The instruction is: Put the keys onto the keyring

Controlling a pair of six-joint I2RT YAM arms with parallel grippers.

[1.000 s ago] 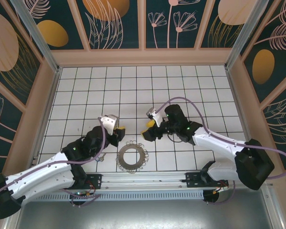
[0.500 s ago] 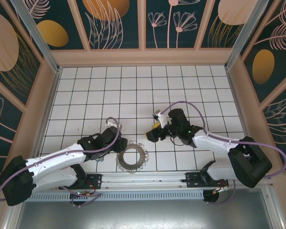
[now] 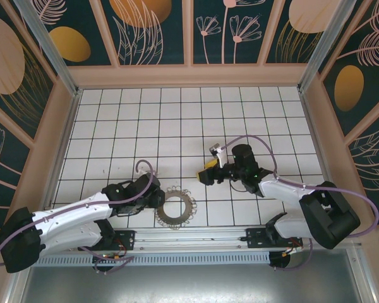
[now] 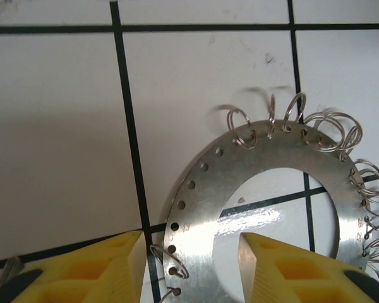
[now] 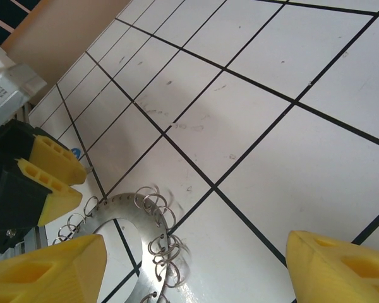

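The keyring (image 4: 196, 202) carries stamped marks (too small to read).

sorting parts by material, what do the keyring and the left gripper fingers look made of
The keyring looks like thin sheet metal, bright and silvery: glare on its face, punched rim holes. Its wire loops look like steel. The left gripper has fingers of matte yellow plastic, seemingly: no shine.
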